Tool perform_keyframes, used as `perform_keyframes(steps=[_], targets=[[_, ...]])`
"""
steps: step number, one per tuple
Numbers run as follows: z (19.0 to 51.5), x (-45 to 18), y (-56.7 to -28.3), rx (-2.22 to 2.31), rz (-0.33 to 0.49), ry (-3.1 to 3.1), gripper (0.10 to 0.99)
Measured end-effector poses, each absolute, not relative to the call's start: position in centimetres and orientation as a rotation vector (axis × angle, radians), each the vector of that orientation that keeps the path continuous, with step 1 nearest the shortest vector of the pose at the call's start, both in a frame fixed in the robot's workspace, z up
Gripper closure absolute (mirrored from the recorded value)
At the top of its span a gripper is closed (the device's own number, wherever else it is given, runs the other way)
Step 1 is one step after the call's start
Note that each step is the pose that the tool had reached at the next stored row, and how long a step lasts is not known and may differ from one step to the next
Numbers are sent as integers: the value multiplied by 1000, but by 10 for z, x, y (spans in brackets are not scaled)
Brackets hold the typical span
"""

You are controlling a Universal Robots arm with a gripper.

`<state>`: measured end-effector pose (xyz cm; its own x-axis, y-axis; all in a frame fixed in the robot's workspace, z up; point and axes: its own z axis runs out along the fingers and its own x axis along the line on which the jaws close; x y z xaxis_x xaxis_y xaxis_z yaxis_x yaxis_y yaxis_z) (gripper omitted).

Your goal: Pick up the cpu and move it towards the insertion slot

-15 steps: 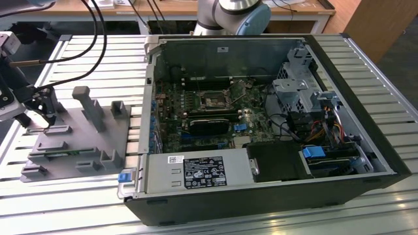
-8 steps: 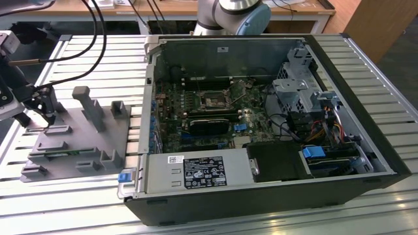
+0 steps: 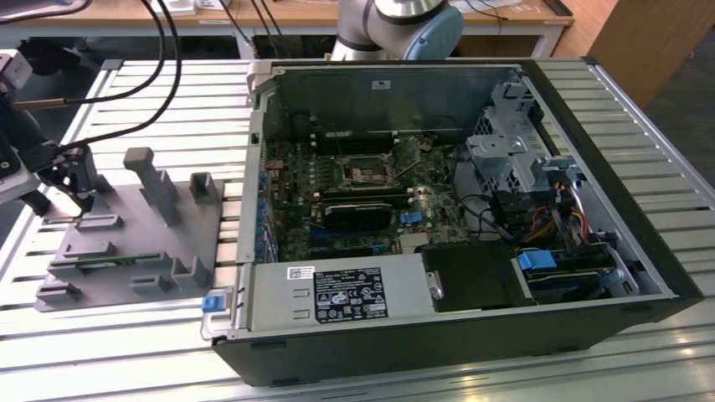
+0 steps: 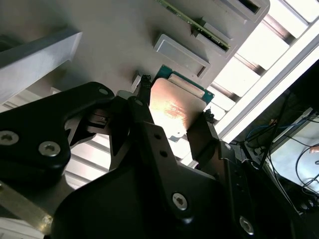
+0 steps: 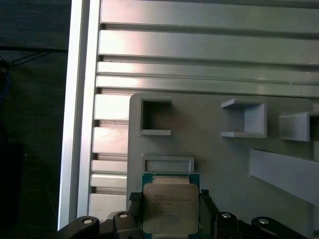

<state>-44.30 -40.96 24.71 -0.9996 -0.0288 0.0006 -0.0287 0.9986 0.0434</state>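
A robotics lab: an open black metal computer case (image 3: 447, 345) on a slatted aluminium workbench (image 3: 112, 339), a grey robot arm base (image 3: 398, 25) behind the case.

We see our silver-grey jointed arm (image 3: 397, 21) rooted at the far side, with its black two-finger gripper (image 3: 79, 194) hanging fingers-down at the exterior view's far left. In both wrist views the gripper (image 4: 174, 102) (image 5: 169, 199) has its slim black fingers (image 4: 141, 107) pressed against opposite edges of the cpu (image 5: 168, 211), a small flat square silver-grey chip.
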Motion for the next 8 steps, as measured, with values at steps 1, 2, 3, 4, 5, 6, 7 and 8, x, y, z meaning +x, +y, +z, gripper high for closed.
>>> perform_keyframes(steps=[1, 2, 3, 4, 5, 6, 7, 8], targets=[[247, -443, -410, 45, -68, -3139, 545], [248, -443, -410, 45, -68, -3139, 545], [248, -443, -410, 45, -68, -3139, 545], [249, -443, -410, 45, -68, -3139, 545], [249, -443, -410, 45, -68, -3139, 545], [249, -443, -410, 45, -68, -3139, 545], [250, -443, -410, 45, -68, -3139, 545], [250, -443, -410, 45, -68, -3139, 545]])
